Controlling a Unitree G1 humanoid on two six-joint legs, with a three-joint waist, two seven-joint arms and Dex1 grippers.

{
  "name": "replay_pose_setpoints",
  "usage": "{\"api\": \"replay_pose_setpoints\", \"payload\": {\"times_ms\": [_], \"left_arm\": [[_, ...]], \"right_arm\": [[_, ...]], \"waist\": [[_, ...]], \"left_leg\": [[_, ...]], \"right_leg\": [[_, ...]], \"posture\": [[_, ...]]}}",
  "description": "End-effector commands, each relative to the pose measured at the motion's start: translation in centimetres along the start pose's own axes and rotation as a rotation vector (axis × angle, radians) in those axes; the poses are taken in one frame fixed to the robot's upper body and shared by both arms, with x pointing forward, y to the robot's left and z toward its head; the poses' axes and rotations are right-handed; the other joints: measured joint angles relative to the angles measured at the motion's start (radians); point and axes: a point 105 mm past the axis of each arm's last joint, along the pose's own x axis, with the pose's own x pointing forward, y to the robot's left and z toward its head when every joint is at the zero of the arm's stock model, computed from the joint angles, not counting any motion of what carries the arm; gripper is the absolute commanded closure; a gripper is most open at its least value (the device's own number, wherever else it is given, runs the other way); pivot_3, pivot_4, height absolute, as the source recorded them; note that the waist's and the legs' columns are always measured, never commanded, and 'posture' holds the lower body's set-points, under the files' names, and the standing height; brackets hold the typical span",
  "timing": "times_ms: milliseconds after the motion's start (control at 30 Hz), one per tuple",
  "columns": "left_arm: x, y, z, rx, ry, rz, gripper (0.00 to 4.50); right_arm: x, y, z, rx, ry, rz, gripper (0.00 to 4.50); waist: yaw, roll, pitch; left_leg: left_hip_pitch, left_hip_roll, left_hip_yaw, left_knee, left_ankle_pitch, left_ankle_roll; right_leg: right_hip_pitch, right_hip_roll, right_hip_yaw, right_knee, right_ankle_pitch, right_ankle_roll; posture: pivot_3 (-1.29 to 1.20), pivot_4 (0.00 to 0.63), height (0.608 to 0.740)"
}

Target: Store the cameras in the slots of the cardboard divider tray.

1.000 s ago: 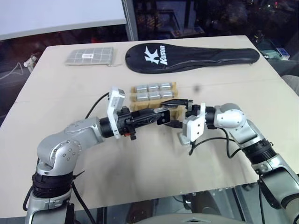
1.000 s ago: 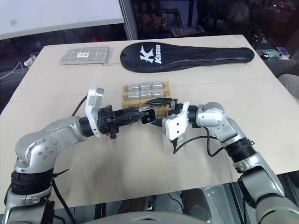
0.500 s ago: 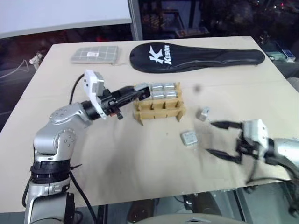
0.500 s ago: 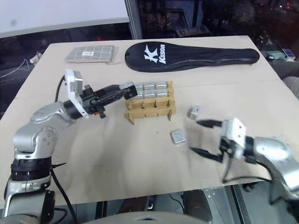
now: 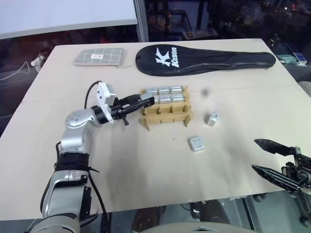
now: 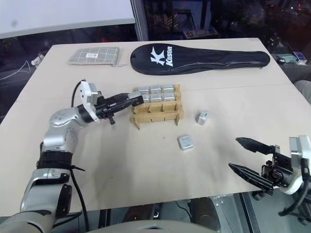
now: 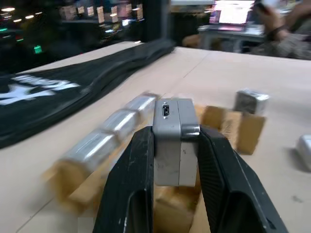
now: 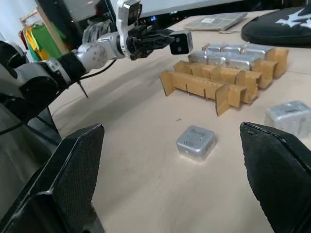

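Currently the left gripper (image 5: 146, 102) is clamped on one camera (image 7: 174, 141), held level at the left end of the cardboard divider tray (image 5: 165, 115), centre of the left eye view; held camera sits just above the tray's upper-left corner, beside the filled back rows. Tray's long axis runs left-right across frame; front row of slots looks empty, so the drop target lies just right of and below the fingertips, toward frame bottom. Right gripper (image 6: 248, 158) is spread wide, holding nothing, at lower right, well apart from the tray. Two loose cameras on the table: one (image 5: 212, 118) just right of the tray, another (image 5: 196, 143) below-right of it, both between tray and right gripper; right arm is the nearer one for those.
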Motion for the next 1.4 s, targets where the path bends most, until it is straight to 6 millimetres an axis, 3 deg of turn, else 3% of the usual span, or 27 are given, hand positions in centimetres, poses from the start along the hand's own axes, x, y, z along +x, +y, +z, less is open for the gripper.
{"api": "replay_pose_setpoints", "payload": {"times_ms": [33, 367, 733, 1067, 1400], "left_arm": [[0.6, -0.2, 1.2, 0.062, -0.047, -0.095, 3.79], [1.4, 1.4, 0.5, 0.083, 0.013, -0.155, 3.79], [0.9, 1.4, 0.0, 0.071, 0.043, -0.239, 3.79], [0.0, 2.3, 0.4, 0.092, 0.031, -0.176, 3.79], [0.3, 2.5, -1.4, 0.037, 0.105, -0.141, 3.79]], "right_arm": [[-0.2, 0.1, 1.0, -0.048, -0.014, 0.000, 0.08], [-0.1, -0.1, 1.0, -0.056, -0.011, 0.003, 0.08], [-0.1, -0.1, 1.0, -0.063, -0.014, -0.003, 0.08], [-0.1, 0.0, 1.0, -0.064, -0.011, -0.002, 0.08], [0.2, -0.2, 1.0, -0.071, -0.012, 0.009, 0.08]], "waist": [[0.001, 0.000, 0.000], [0.001, 0.000, 0.000], [0.001, 0.000, 0.000], [0.001, 0.000, 0.000], [0.001, 0.000, 0.000]], "left_leg": [[0.000, 0.000, 0.000, 0.000, 0.000, 0.000], [0.000, -0.001, -0.001, 0.000, 0.000, 0.000], [0.000, -0.001, -0.002, 0.000, 0.000, 0.000], [0.000, 0.000, -0.002, 0.001, 0.000, 0.000], [0.000, -0.001, -0.002, 0.001, 0.000, 0.000]], "right_leg": [[0.000, 0.000, 0.000, 0.000, 0.000, 0.000], [0.000, 0.001, -0.001, 0.001, 0.000, 0.000], [0.000, 0.001, -0.001, 0.001, 0.000, 0.000], [0.000, 0.001, -0.001, 0.002, 0.000, 0.000], [0.000, 0.001, -0.001, 0.002, 0.000, 0.000]], "posture": [[0.00, 0.150, 0.740], [0.00, 0.150, 0.740], [0.00, 0.150, 0.740], [0.00, 0.150, 0.740], [0.00, 0.150, 0.740]]}}
